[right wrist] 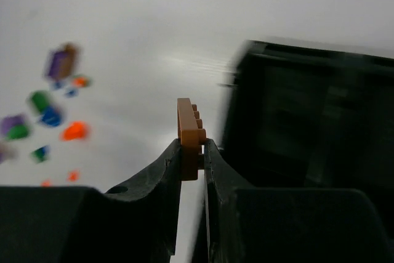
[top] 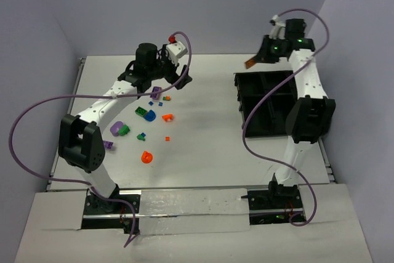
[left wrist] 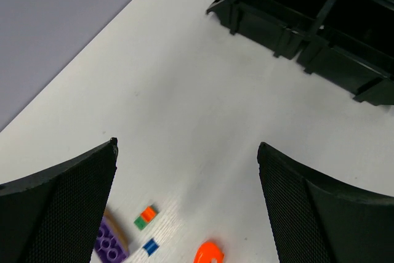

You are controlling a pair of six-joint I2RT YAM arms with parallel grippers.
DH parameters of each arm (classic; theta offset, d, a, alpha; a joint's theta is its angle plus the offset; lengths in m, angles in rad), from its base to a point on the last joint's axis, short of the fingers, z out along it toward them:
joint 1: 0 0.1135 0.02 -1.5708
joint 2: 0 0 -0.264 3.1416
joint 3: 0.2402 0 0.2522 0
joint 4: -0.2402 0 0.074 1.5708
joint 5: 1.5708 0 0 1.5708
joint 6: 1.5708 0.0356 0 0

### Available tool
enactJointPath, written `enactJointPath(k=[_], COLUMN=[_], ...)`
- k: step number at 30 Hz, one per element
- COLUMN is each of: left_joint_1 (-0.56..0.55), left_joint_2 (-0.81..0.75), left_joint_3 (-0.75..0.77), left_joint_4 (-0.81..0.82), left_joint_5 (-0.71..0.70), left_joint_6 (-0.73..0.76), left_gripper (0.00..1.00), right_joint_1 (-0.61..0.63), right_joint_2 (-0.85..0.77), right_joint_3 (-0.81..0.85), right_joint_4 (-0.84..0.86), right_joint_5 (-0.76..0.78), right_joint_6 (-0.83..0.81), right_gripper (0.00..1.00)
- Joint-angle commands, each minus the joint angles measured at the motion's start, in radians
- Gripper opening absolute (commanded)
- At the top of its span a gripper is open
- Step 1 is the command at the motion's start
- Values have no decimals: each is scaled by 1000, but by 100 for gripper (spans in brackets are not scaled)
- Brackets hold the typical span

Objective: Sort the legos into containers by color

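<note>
Nothing written can be read in any view: no text, label, brand, number or sign. The studs of the brown lego (right wrist: 189, 130), pinched in the right tool (right wrist: 192, 149) at the centre of the right wrist view, are too blurred to show any mark. In the top view the legos (top: 143, 113) at centre left of the worktop (top: 203, 152) and the containers (top: 240, 87) at upper right are too small for any lettering to be made out.

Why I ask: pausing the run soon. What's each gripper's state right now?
Left gripper: open, holding nothing.
Right gripper: closed on the brown lego.
</note>
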Motion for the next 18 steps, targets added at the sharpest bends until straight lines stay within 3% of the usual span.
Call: enactJointPath(k=[1,7,12,18], left_joint_1=[18,19,22,29], left_joint_2=[-55,-47,-31,-24], left_joint_3=[48,22,29,34], left_joint_4=[-59,-41,-50,-67], left_joint_5=[-77,-106,-144,-170], left_joint_6=[-26,-31,-16,-19], left_gripper=[99,99,99,99], right_joint_1=[-162,-211,-201,-156], right_joint_2=[-82,33,144,180], right_joint_3=[-7,83,207,172], right_joint_4=[-60,-79,-119,-70], right_joint_5=[335,520,505,526], right_joint_6=[-192,-241,-234,-233], right_gripper=[0,0,0,0])
